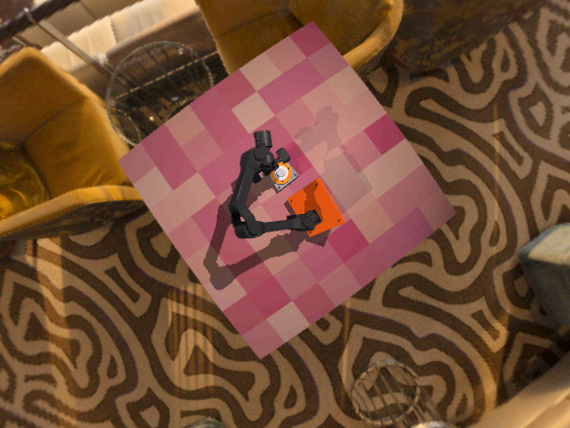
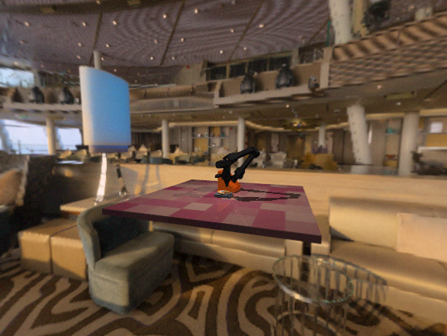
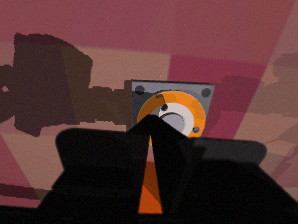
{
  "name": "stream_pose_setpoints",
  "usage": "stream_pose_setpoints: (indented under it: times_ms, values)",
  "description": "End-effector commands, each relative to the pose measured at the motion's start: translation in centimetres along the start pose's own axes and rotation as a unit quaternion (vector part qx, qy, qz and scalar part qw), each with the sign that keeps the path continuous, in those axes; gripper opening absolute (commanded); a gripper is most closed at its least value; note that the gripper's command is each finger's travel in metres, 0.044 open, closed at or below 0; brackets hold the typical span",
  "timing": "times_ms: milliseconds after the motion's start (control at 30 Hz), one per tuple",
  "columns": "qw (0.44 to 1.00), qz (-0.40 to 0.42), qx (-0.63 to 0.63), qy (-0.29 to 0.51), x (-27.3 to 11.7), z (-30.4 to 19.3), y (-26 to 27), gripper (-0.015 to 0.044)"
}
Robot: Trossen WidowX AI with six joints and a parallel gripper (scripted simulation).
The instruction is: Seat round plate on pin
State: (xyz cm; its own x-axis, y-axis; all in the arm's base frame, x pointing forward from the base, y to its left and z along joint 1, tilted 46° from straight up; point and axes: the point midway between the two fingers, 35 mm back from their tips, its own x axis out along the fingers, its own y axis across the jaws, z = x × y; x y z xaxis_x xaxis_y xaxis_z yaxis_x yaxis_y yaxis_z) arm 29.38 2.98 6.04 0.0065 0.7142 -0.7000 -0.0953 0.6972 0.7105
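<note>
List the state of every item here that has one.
hand: shut, holding nothing, next to the plate; contact can't be judged
round plate: on the post, over the grey base
grey base: resting on the table
post: upright through the plate's centre
</note>
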Motion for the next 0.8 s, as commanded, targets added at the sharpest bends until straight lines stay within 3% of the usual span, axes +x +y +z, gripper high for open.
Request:
stream_pose_setpoints:
  times_ms: [0,400,767]
  values:
    - [1.000,0.001,-0.015,0.004,-0.4,0.0,0.1,0.0000]
    - [1.000,0.002,-0.015,0.003,4.3,-0.1,0.3,0.0000]
    - [1.000,0.002,-0.015,0.003,4.4,0.6,-0.3,0.0000]
